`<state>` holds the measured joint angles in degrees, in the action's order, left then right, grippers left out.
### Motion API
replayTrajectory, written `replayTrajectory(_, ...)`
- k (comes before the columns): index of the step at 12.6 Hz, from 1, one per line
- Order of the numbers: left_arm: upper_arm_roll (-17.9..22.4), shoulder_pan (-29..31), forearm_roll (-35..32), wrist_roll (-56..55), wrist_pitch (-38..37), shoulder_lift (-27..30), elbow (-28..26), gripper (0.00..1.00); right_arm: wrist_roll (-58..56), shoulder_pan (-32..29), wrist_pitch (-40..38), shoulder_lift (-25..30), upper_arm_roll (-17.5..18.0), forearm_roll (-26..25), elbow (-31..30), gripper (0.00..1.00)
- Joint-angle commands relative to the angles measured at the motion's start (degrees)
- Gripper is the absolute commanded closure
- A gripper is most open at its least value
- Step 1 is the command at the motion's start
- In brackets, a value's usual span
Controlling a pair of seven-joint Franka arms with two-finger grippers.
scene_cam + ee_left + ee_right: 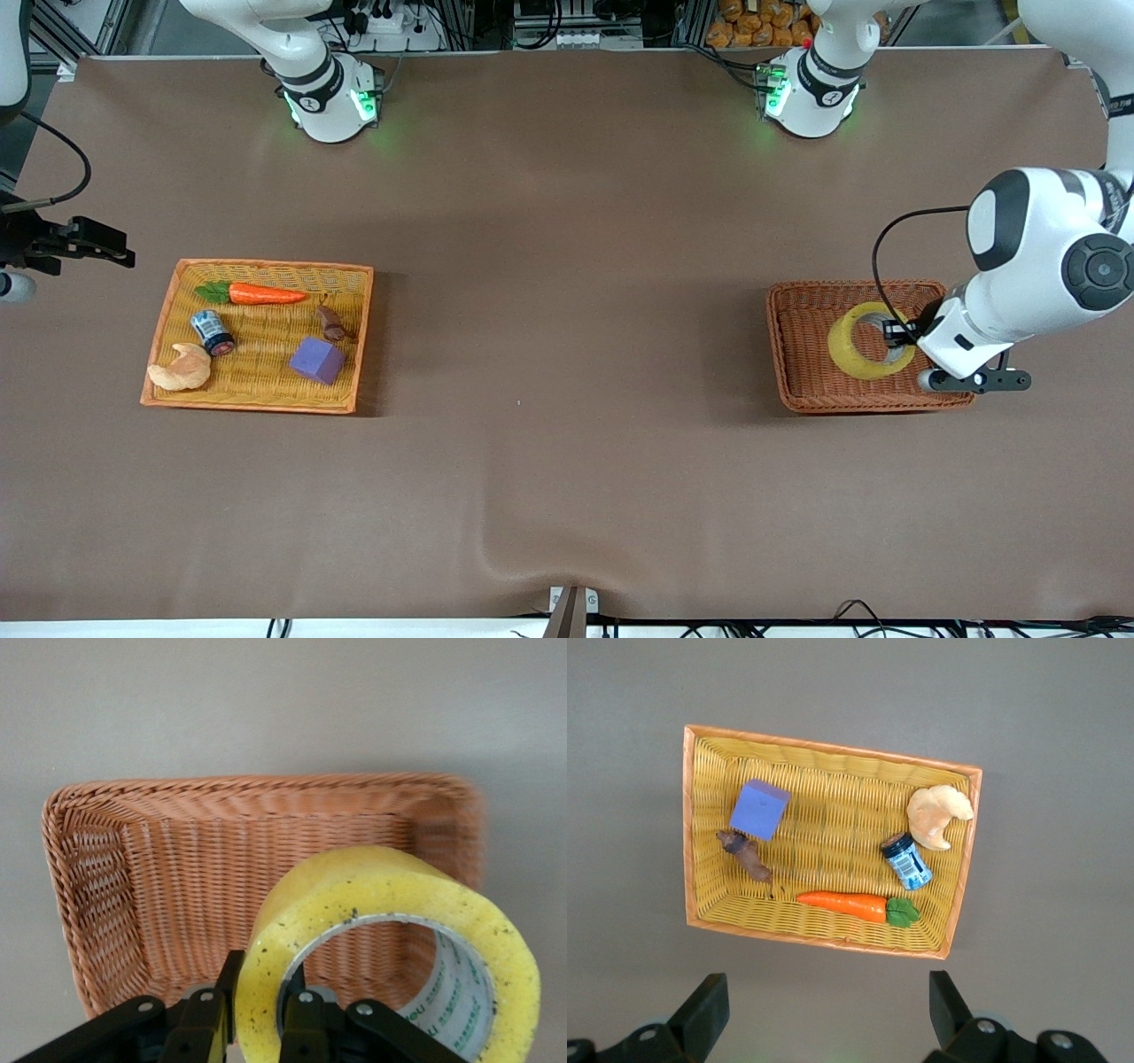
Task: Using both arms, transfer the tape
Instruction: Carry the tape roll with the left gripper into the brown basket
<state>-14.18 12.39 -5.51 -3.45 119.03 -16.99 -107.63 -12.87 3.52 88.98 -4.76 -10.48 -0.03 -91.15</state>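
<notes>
left end effector (257, 1010) clamped on tape (390, 939) wall, over brown basket (177, 868)

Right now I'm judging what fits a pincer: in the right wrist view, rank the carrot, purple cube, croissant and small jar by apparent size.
1. Carrot, clearly the longest.
2. Croissant and purple cube: look alike, so no ranking between them.
3. Small jar, smallest.

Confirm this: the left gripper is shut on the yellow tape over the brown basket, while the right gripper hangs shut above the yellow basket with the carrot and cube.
Not quite. The right gripper is open, not shut: the right wrist view shows its fingers spread wide above the yellow basket. The rest holds: the left gripper is shut on the tape over the brown basket.
</notes>
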Motion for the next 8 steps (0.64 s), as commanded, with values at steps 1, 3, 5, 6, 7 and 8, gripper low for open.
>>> replayTrajectory(1, -0.8, 3.0, -1.0, 2.4, 8.7, 1.6, -8.3, 1.0, -0.3, -2.0, -1.5, 0.1, 2.5, -0.6, 0.4, 0.0)
replayTrajectory(3, -0.8, 4.4, -1.2, 3.4, 11.1, -0.3, -9.7, 1.0, -0.2, -2.0, -2.5, 0.3, 2.6, -0.6, 0.4, 0.0)
replayTrajectory(5, -0.8, 5.5, -1.2, 5.8, 14.7, -3.3, -9.7, 1.0, -0.1, -2.1, -3.9, 0.5, 2.8, -0.4, 0.9, 0.0)
replayTrajectory(6, -0.7, 5.5, -1.2, 5.8, 15.6, -4.6, -9.7, 1.0, -0.1, -2.1, -3.8, 0.4, 2.9, -0.2, 0.9, 0.0)
replayTrajectory(7, -0.6, 5.6, -2.5, 5.9, 17.2, -5.8, -9.7, 0.77, -0.1, -2.5, -3.8, 0.3, 2.9, 0.1, 0.9, 0.0)
replayTrajectory(8, -0.5, 5.8, -5.5, 5.9, 18.6, -6.4, -9.5, 0.46, -0.2, -2.8, -3.9, 0.4, 2.9, 0.1, 0.9, 0.0)
